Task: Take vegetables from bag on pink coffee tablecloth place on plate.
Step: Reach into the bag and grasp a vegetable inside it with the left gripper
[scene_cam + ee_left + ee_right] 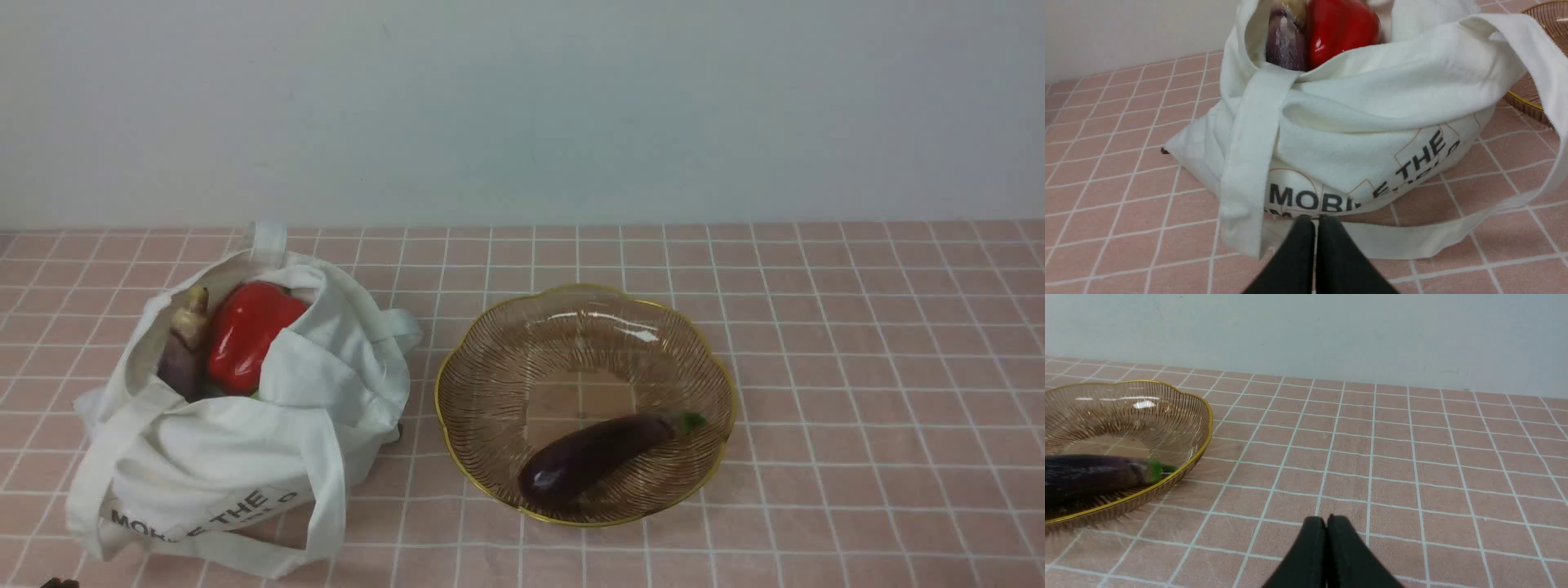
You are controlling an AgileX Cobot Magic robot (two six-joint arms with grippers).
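Observation:
The white bag (pixel 237 457) lettered "MOBILE THE" sits at the left on the pink tablecloth (pixel 857 367). In its open mouth are a dark purple eggplant with a tan stem (pixel 184 355) and a red bell pepper (pixel 245 335), with a sliver of green (pixel 254 395) below the pepper. The amber plate (pixel 506 343) stands to the right of the bag. My left gripper (pixel 1315 220) is shut and empty, low on the near side of the bag (pixel 1372 106), by its lettering. The pepper (pixel 1339 28) and eggplant (pixel 1286 41) show beyond. My right gripper (pixel 1326 520) is shut and empty over bare cloth, to the right of the plate (pixel 1180 416).
A purple eggplant with a bright green stem (pixel 588 457) lies in the plate's near half; it also shows in the right wrist view (pixel 1086 477). A long bag handle (pixel 1412 241) loops across the cloth in front of the left gripper. A pale wall runs behind the table.

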